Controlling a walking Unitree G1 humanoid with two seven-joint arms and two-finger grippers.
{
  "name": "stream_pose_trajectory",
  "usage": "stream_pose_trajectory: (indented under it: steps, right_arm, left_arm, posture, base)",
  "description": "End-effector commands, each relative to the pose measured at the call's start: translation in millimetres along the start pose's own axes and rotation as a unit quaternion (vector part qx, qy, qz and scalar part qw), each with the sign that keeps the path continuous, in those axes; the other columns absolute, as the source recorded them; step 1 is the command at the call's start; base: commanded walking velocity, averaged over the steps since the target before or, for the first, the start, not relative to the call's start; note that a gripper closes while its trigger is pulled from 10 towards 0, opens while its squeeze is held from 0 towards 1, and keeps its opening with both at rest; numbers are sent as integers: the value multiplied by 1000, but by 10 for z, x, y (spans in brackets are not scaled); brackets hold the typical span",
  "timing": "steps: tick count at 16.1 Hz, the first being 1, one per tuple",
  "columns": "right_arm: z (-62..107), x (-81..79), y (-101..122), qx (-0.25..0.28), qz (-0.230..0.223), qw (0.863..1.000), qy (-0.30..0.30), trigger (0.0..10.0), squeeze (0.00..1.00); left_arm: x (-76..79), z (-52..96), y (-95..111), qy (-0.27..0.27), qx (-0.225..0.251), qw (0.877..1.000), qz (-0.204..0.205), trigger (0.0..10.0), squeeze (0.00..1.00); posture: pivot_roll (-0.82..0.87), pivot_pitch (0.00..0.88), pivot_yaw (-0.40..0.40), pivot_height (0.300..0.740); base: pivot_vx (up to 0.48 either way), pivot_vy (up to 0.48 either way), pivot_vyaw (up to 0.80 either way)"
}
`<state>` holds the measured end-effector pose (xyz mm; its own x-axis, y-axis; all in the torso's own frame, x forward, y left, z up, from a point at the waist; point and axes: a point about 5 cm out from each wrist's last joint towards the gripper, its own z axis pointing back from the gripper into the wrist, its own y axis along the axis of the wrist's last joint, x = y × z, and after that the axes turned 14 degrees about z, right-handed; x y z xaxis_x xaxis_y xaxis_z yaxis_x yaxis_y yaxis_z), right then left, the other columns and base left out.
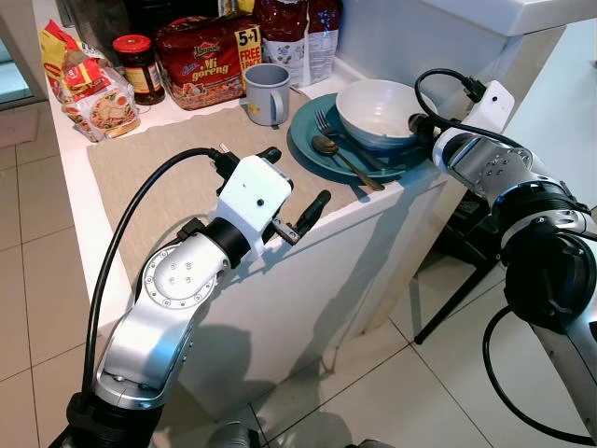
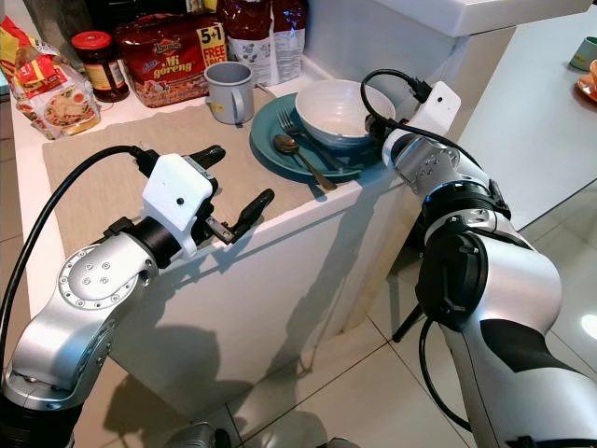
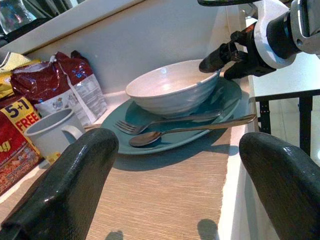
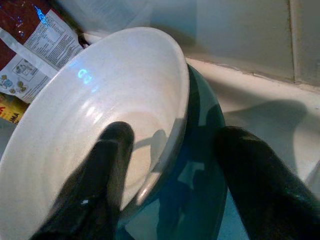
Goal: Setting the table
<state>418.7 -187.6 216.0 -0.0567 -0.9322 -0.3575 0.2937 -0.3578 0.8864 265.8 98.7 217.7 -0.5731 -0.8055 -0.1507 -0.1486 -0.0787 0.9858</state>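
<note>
Left eye view: the white bowl sits on the teal plate at the upper centre of the frame, on the right end of the counter; a fork and a spoon lie on the plate beside the bowl, and a grey mug stands just to the plate's left. The left gripper hangs with fingers spread at centre frame, above the beige placemat.

Right eye view: the right gripper is at the bowl's right rim, upper centre; noodle packets and a jar line the top left.

Left wrist view: the left gripper's two fingers stand wide apart and hold nothing; bowl, plate and cutlery lie ahead at centre frame, with the right gripper touching or just beside the bowl's far rim at upper right.

Right wrist view: the right gripper's fingers are open and straddle the bowl's rim, one inside the bowl, one outside above the plate; not closed on it.

Handling: the bowl looks glazed ceramic, so probably stiff, fairly heavy, slippery and breakable.

Where to grip: pinching the rim wall squarely seems best; the loose cutlery may slide if the plate tilts.
</note>
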Motion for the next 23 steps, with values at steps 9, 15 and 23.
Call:
stream_pose_trajectory:
  steps: [9,15,23]
  right_arm:
    - [-2,68,-93,-19,-11,1000,-14,0,0]
    - [3,106,-95,-17,-21,999,-19,0,0]
    - [9,74,15,13,-16,1000,-8,0,0]
  left_arm:
    - [-1,-3,51,-6,5,1000,-13,10000,0]
    - [1,-9,53,-9,5,1000,-14,10000,0]
    - [-13,-45,69,-9,9,1000,-18,10000,0]
  posture:
    - [130,56,-22,740]
    - [129,52,-15,740]
    - [123,42,-2,740]
  base:
    - [0,0,0]
    - [0,0,0]
    - [0,0,0]
